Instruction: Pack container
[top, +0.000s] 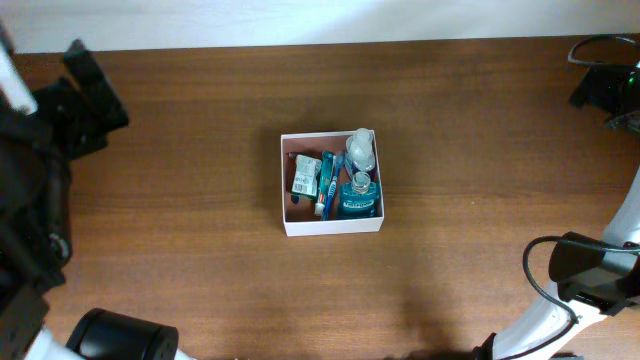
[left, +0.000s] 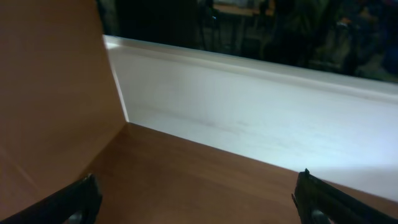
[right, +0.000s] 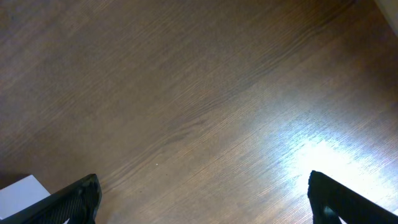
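Arms are seen at opposite edges of the worktop (top: 180, 270), well apart from the container (top: 333, 226). The left arm (top: 40, 150) is folded at the left edge and the right arm (top: 590, 265) is bent at the right edge. In each wrist view the jaws are spread wide and nothing is held between them. Bare wood is seen under the right pair, and wood and a white wall beyond the left pair.

The container is set at the middle of the worktop, open side up. It is square, so no long axis is shown; its sides run almost parallel with the worktop edges, slightly turned. 5 things are packed inside: a small carton (top: 303, 178) at the left, a toothpaste tube and a toothbrush (top: 325, 185) just beside it, laid front to back, a clear bottle (top: 361, 148) in the far right corner, and a blue bottle (top: 357, 195) nearer.
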